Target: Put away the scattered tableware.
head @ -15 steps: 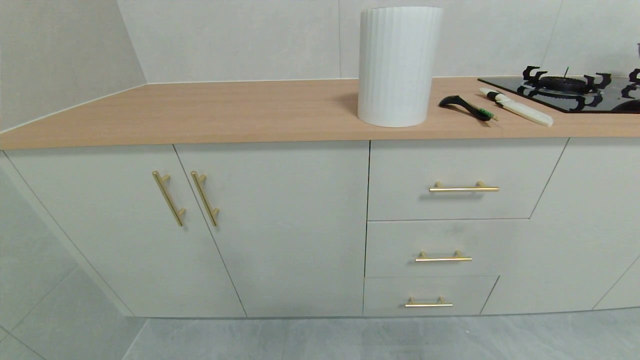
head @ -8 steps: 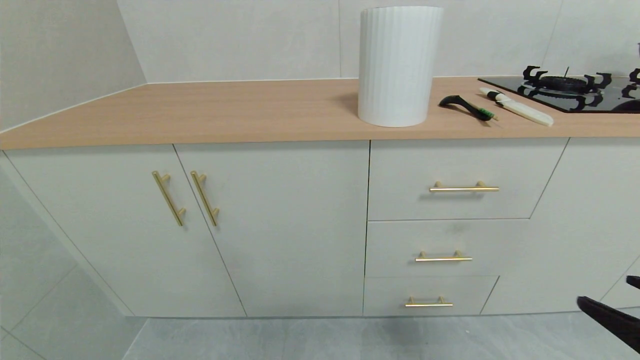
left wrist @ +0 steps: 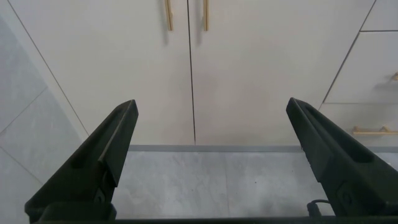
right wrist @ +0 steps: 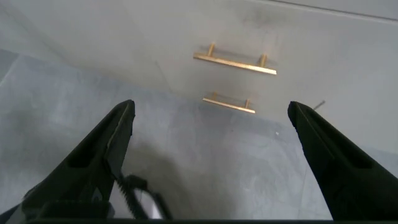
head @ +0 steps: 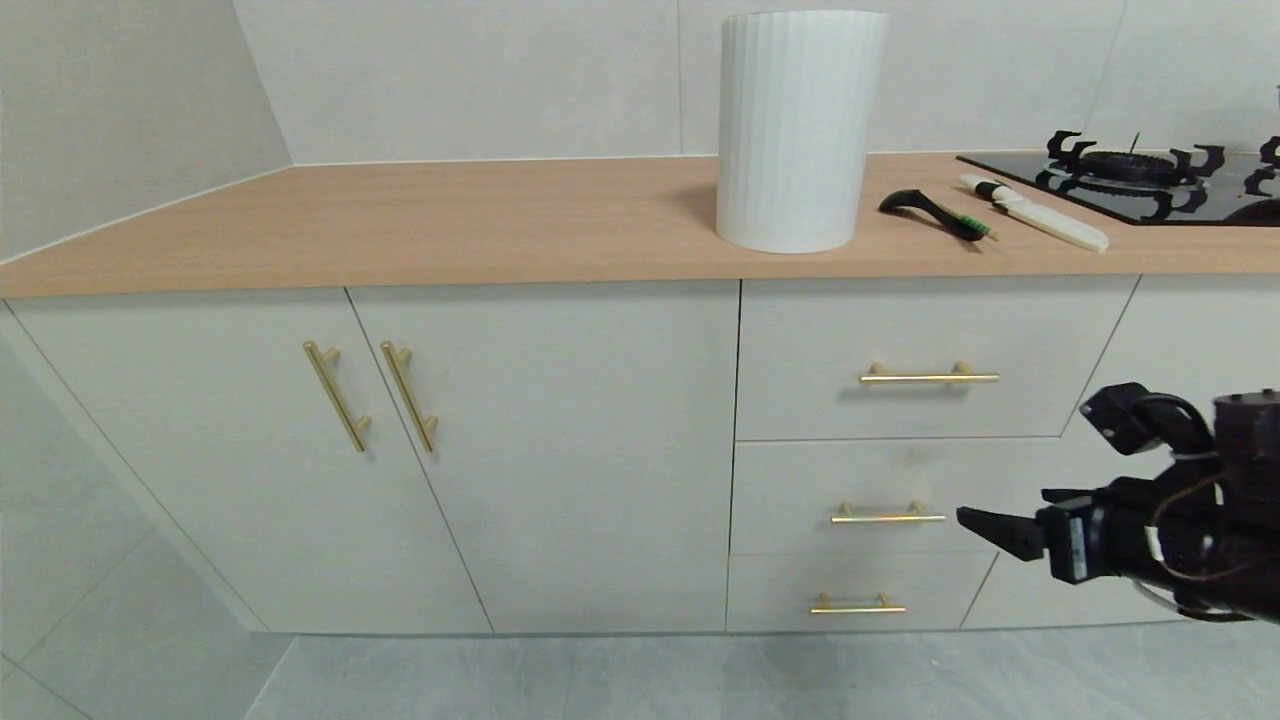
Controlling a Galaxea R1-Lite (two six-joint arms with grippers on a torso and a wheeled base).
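My right end effector (right wrist: 210, 163) hung wide open before the drawers, and my left end effector (left wrist: 208, 162) was equally spread. On the surface (head: 450, 220), a black-handled utensil (head: 935, 214) and a white knife (head: 1040, 214) lay close together. Both looked light, stiff and slim, so I'd pinch each mid-handle.

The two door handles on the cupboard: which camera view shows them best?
The head view. Both door handles show there whole, side by side on the closed doors. The left wrist view catches just their ends beyond the open left gripper. The right wrist view faces drawer handles instead.
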